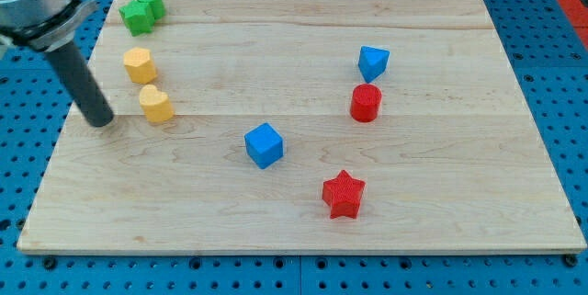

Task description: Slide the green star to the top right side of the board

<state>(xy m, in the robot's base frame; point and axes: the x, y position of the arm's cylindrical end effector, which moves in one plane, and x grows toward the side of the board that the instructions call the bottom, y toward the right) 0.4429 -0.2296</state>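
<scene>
The green star lies at the board's top left corner, touching a green cylinder just up and right of it. My tip rests on the board near the left edge, below the green star and just left of the yellow heart block. The rod leans up toward the view's top left. The tip touches no block.
A yellow hexagon block sits above the yellow heart. A blue cube is at the centre. A blue block and a red cylinder stand right of centre. A red star lies lower down. The wooden board sits on a blue pegboard.
</scene>
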